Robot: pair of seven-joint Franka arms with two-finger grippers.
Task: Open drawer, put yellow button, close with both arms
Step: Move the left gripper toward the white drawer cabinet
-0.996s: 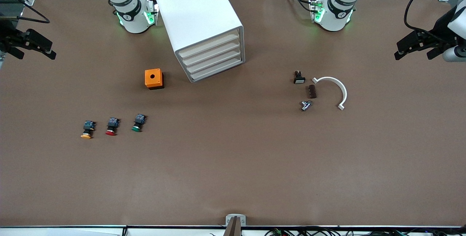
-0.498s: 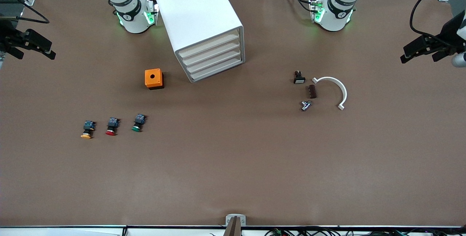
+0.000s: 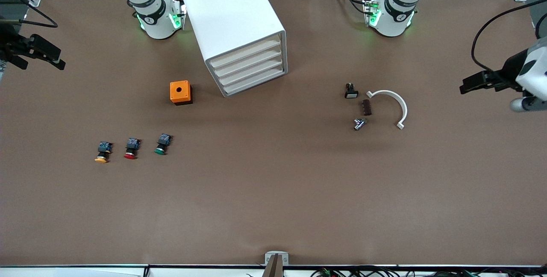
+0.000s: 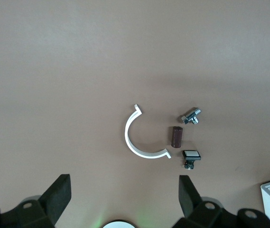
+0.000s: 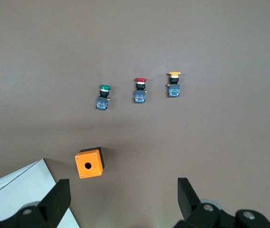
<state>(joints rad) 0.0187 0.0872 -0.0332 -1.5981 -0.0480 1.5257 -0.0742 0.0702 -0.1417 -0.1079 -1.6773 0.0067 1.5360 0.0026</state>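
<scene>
The white cabinet [image 3: 239, 25] stands between the arm bases. Its four cream-fronted drawers are all shut, the uppermost drawer [image 3: 245, 49] included. The yellow button [image 3: 101, 153] lies on the table toward the right arm's end, the end one of a row of three; it also shows in the right wrist view [image 5: 174, 84]. My right gripper [image 3: 42, 61] is open and empty, up over the table's edge at its own end [image 5: 124, 194]. My left gripper [image 3: 472, 83] is open and empty, up over the table's other end [image 4: 124, 194].
A red button [image 3: 131, 148] and a green button [image 3: 162, 144] lie beside the yellow one. An orange box [image 3: 180, 92] sits near the cabinet. A white arc [image 3: 395, 101], a brown block [image 3: 366, 107], a metal bolt [image 3: 359, 123] and a small black switch [image 3: 351, 91] lie toward the left arm's end.
My left gripper has come down lower in the front view, over its end of the table. The right gripper has barely moved. Nothing on the table has moved.
</scene>
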